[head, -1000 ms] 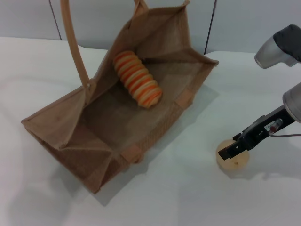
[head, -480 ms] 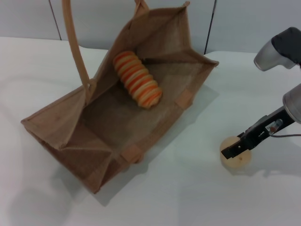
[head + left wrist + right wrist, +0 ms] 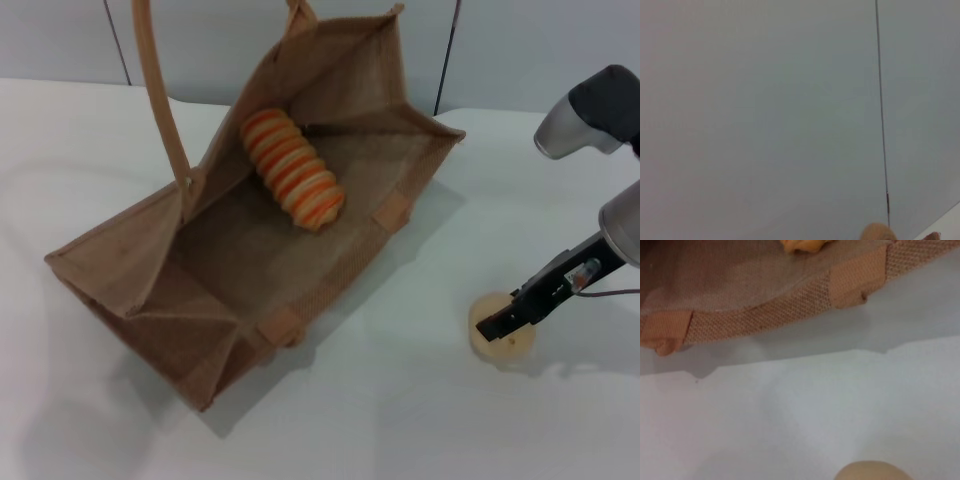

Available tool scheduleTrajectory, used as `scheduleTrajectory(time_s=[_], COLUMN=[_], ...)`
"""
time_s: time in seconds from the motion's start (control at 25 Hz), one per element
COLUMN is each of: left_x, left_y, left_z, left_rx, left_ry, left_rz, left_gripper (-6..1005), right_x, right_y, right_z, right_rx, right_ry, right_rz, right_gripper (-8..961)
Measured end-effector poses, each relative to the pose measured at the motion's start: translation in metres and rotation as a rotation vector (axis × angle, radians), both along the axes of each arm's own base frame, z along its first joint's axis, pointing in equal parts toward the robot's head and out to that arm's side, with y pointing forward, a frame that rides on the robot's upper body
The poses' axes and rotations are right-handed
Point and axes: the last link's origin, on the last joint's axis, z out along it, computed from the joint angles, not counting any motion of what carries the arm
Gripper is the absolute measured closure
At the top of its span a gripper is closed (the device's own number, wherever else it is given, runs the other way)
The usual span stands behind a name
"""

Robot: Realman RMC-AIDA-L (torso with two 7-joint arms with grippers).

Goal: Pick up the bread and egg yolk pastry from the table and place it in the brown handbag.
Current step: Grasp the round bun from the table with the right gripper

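The brown handbag (image 3: 130, 250) lies open on the white table, its mouth facing me. The bread (image 3: 292, 180), striped orange and cream, rests inside it against the far wall. The egg yolk pastry (image 3: 512, 345), a small pale round ball, sits on the table to the right of the bag. My right gripper (image 3: 492, 326) reaches down from the right and hangs directly over the pastry, partly covering its top. In the right wrist view the pastry (image 3: 872, 471) shows at the near edge, with the bag's woven wall (image 3: 765, 315) and a bit of bread (image 3: 802, 245) beyond. The left gripper is out of view.
One tan strap handle (image 3: 158, 90) arches high over the bag's left side. A grey panelled wall (image 3: 520, 50) stands behind the table. White tabletop (image 3: 400, 400) lies between the bag and the pastry. The left wrist view shows mostly wall (image 3: 765, 100).
My right gripper has sunk lower and slightly to the right over the pastry. The bag and the bread have not moved.
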Motion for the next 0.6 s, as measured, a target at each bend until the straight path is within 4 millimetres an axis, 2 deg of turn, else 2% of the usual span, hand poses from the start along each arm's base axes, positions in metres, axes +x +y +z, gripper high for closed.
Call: scheduleTrajectory(time_s=[0.6], left_x=[-0.0016], left_y=[0.0013], left_z=[-0.0013], left_rx=[-0.007], left_ry=[-0.003], left_rz=[0.007], left_gripper=[886], right_x=[-0.0003], right_y=[0.0008], right_z=[-0.0044], right_rx=[0.001], right_ry=[-0.012], right_rz=[0.020], right_gripper=[401])
